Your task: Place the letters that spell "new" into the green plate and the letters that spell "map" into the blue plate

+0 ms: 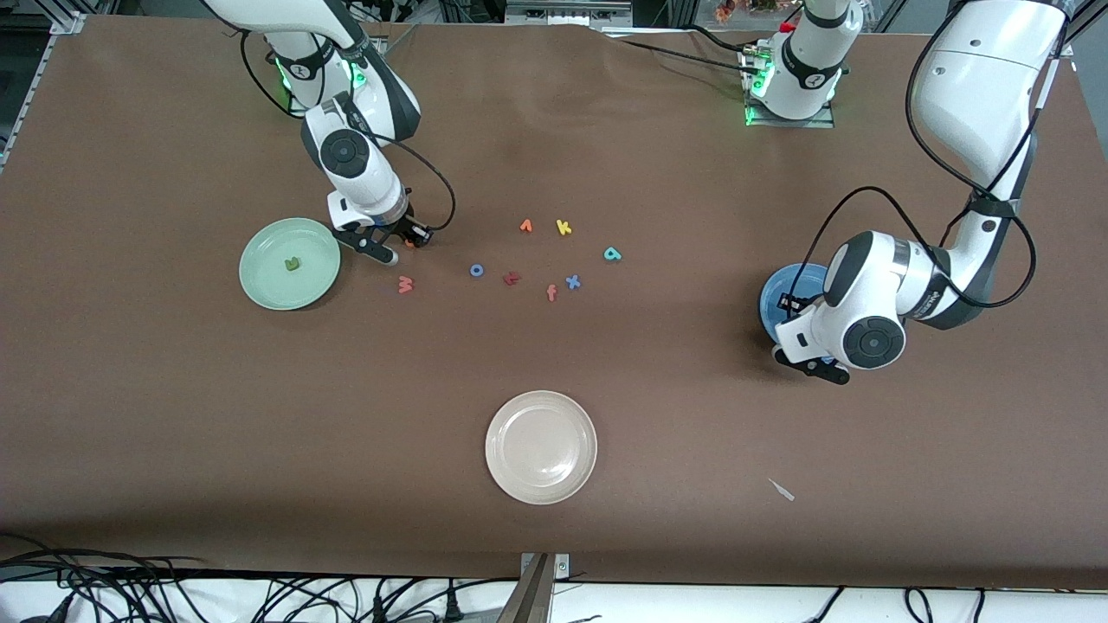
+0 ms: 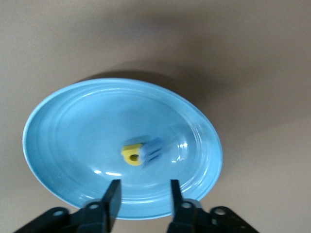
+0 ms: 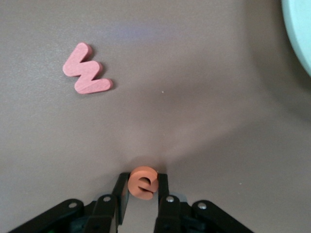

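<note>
The brown table [image 1: 173, 415] carries three plates. The cream-white plate [image 1: 541, 446] lies nearest to the front camera, with nothing in it. The green plate [image 1: 289, 263] lies toward the right arm's end of the table and holds the green n [image 1: 293, 265]. The blue plate [image 2: 87, 141] lies toward the left arm's end, mostly covered by the left arm in the front view; in it rests the yellow a [image 2: 132, 155], and the blue m [image 2: 153, 150], just let go, is still dropping in beside it (the m looks blurred).

The left gripper [image 2: 142, 194] hangs over the blue plate, its fingers apart and holding nothing.

The right gripper [image 3: 143, 190] is down at the table just beside the green plate, its fingers closed on the orange e [image 3: 143, 182].

The coral-red w [image 3: 86, 74] lies flat on the table near the right gripper, a little nearer to the front camera. The teal p [image 1: 612, 253] lies on the table between the plates, near the yellow k [image 1: 563, 228], the blue x [image 1: 572, 281], the blue o [image 1: 476, 270], the dark red t [image 1: 512, 278] and the coral f [image 1: 551, 293].
</note>
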Controlling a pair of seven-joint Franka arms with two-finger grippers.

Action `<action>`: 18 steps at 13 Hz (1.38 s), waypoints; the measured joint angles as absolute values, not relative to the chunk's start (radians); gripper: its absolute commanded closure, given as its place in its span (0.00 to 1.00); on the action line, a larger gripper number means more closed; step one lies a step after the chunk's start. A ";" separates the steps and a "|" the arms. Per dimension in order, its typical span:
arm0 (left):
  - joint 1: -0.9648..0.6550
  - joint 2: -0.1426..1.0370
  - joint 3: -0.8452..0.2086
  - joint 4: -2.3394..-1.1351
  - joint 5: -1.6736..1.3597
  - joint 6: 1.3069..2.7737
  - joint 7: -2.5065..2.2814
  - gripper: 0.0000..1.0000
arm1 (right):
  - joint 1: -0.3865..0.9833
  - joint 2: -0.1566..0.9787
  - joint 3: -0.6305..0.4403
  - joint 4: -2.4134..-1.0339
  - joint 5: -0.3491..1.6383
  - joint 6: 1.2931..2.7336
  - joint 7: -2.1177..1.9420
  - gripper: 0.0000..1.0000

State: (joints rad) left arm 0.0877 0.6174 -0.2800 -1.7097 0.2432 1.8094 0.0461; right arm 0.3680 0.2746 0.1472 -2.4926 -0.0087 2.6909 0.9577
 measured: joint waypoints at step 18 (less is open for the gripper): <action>-0.109 0.487 -0.611 -2.102 0.286 2.447 -1.644 0.00 | 0.348 0.187 -0.213 -2.467 -0.008 2.478 0.212 0.00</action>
